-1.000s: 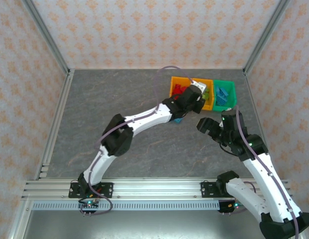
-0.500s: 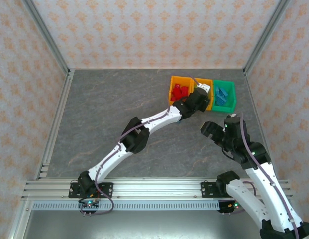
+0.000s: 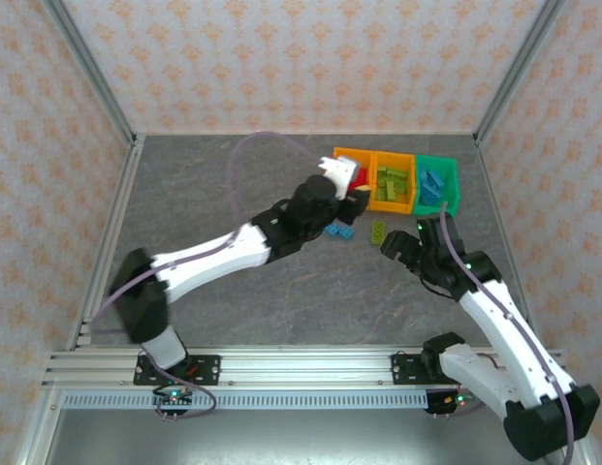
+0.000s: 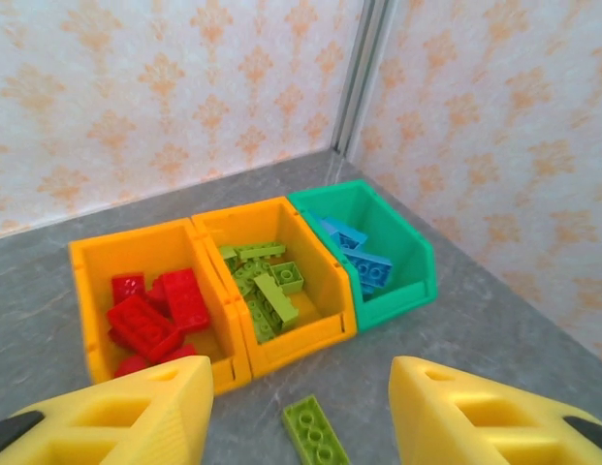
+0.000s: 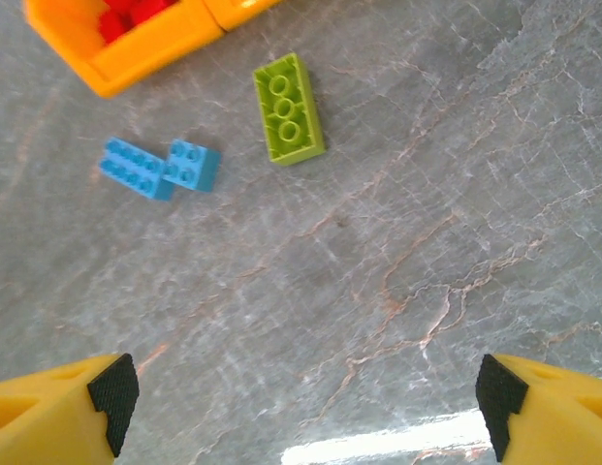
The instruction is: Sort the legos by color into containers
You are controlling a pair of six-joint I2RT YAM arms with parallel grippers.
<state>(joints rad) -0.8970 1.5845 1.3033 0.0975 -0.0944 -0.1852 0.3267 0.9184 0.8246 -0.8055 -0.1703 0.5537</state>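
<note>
Left pincer (image 4: 299,387) back (grey marbled table (image 3: 184,194))

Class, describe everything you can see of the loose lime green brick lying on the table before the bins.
The lime green brick is a small plastic oblong lying flat on the grey marbled table. Its upward face shows three rings in a row, so it seems upside down. It sits near the orange bins, touching neither them nor the two light blue bricks.
</note>
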